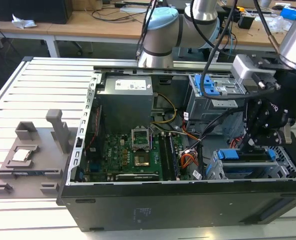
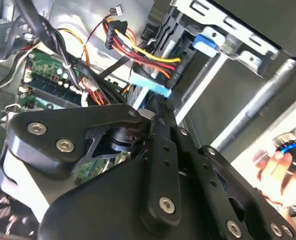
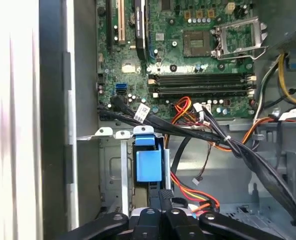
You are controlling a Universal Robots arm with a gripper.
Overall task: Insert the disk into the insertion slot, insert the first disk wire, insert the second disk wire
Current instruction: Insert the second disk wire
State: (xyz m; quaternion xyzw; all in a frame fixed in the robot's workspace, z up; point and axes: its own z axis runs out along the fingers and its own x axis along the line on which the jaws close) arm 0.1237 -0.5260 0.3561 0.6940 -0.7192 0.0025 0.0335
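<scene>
Just beyond the fingers, closed together, the disk is seen seated endwise in the slot.

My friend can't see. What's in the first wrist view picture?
The black gripper hangs inside an open computer case, just by a bright blue plastic piece in a silver metal bay. Beyond them lie a green circuit board and bundles of black, red and orange wires.

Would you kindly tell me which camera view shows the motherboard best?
The first wrist view: the motherboard lies face-on there, with its sockets and slots plain. The exterior view shows it smaller, inside the case. The second wrist view catches an edge behind cables.
</scene>
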